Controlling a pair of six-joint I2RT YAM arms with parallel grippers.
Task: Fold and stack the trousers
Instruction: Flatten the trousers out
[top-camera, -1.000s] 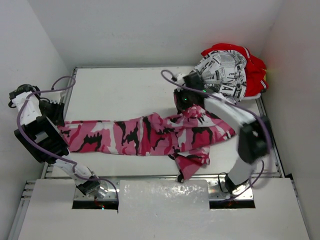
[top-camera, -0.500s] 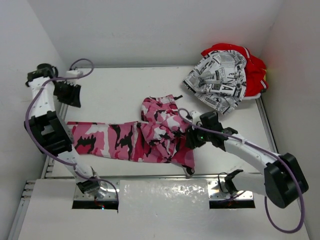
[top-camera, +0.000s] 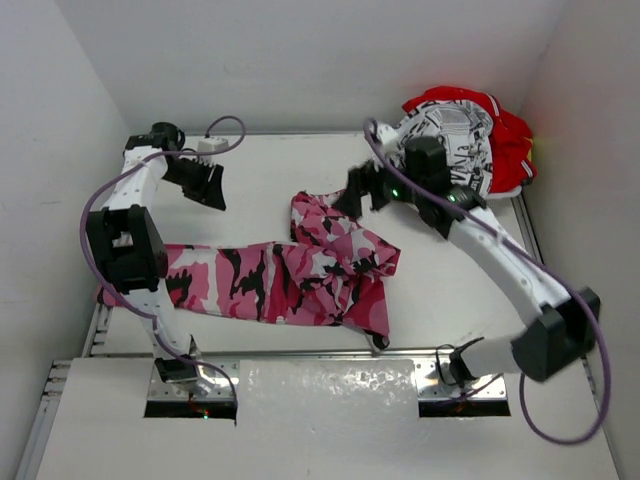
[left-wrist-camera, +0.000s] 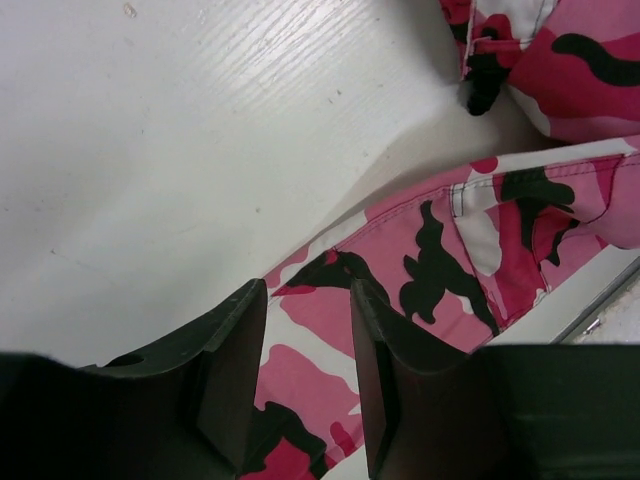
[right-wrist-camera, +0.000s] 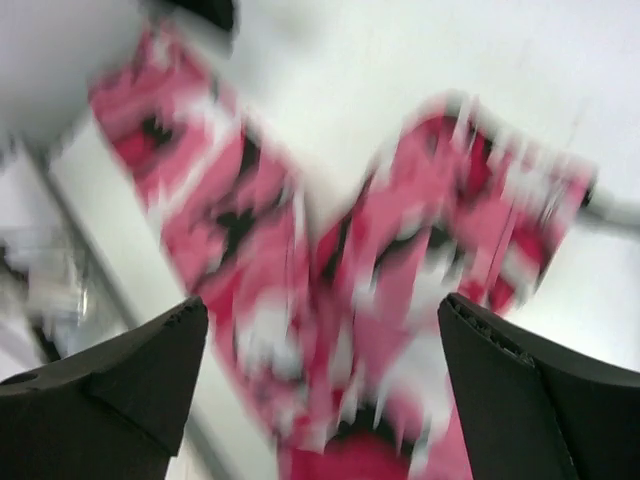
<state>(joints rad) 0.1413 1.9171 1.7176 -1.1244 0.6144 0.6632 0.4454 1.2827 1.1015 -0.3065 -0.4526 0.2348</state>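
Fingers (left-wrist-camera: 228, 385) of your left gripper (top-camera: 212, 192) stand a little apart with nothing between them; through the gap the left wrist view shows a strip of the camouflage trousers (top-camera: 280, 280) lying on the white bench (top-camera: 270, 165) below. Fingers (right-wrist-camera: 110, 385) of your right gripper (top-camera: 350, 197) are spread wide and released, gripping nothing, with the pink cloth blurred beneath them in the right wrist view. Nearest your arm bases, the camouflage trousers lie along the near part of the bench: one long leg runs leftward to the bench's left edge, passing under the left arm, while the rest is bunched in a rumpled heap at mid-bench, reaching toward the far side. Farther out, the left gripper hangs over bare bench at the far left, well apart from the heap. The right gripper hangs just beside the far end of the heap. Farthest away, in the far right corner, the newsprint-patterned trousers (top-camera: 450, 140) lie on top of the red trousers (top-camera: 512, 145), both crumpled, overhanging the bench's edge.
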